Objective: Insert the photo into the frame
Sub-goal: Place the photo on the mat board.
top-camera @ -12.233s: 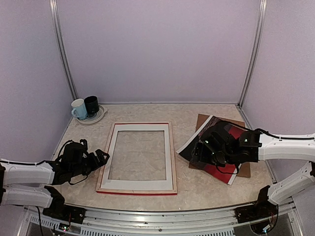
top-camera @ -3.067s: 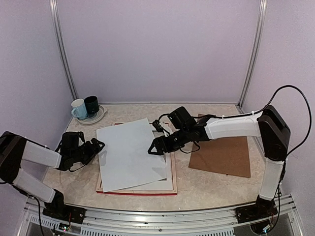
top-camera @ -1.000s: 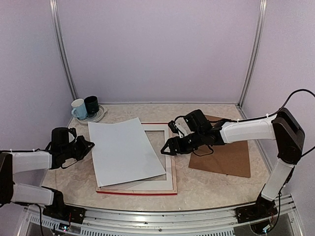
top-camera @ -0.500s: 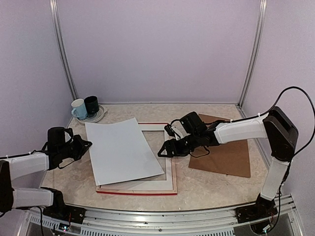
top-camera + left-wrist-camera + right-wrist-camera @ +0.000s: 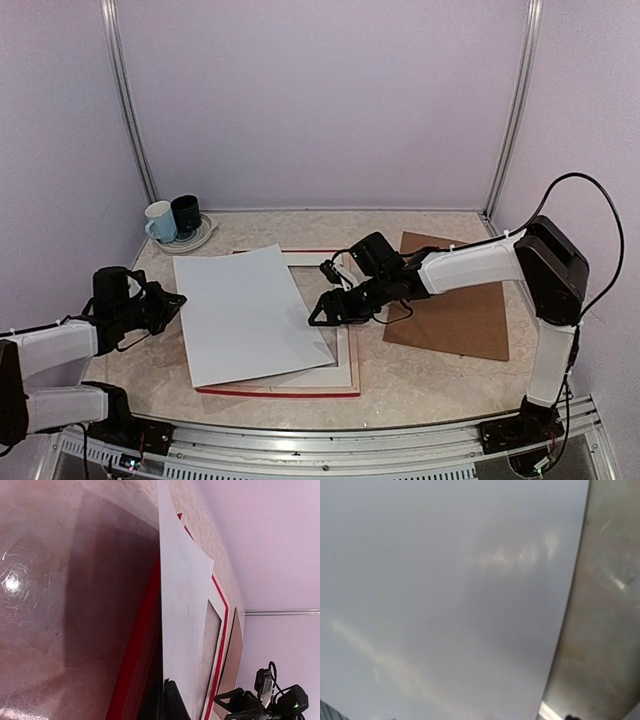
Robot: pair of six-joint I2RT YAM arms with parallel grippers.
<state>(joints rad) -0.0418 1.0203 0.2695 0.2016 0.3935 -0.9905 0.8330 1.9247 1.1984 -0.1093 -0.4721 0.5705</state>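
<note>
The photo (image 5: 250, 315) lies white back up, skewed over the left part of the frame (image 5: 346, 362); its left side hangs past the frame over the table. The frame lies flat, pale border up, with its red edge along the front. My left gripper (image 5: 170, 299) is shut on the photo's left edge. In the left wrist view its dark tips (image 5: 166, 686) pinch the sheet (image 5: 185, 610) seen edge-on, the red frame (image 5: 145, 630) beneath. My right gripper (image 5: 320, 314) stands open at the photo's right edge. The right wrist view is almost filled by the white back (image 5: 445, 590); its fingers barely show.
A brown backing board (image 5: 455, 320) lies flat on the table to the right of the frame, under my right forearm. A pale blue mug (image 5: 159, 222) and a black mug (image 5: 186, 213) stand on a plate (image 5: 196, 241) at the back left corner. Lilac walls enclose the table.
My right gripper has slid left and nearer, onto the photo's right edge. The left arm has drawn back a little, and the photo has shifted slightly forward with it.
</note>
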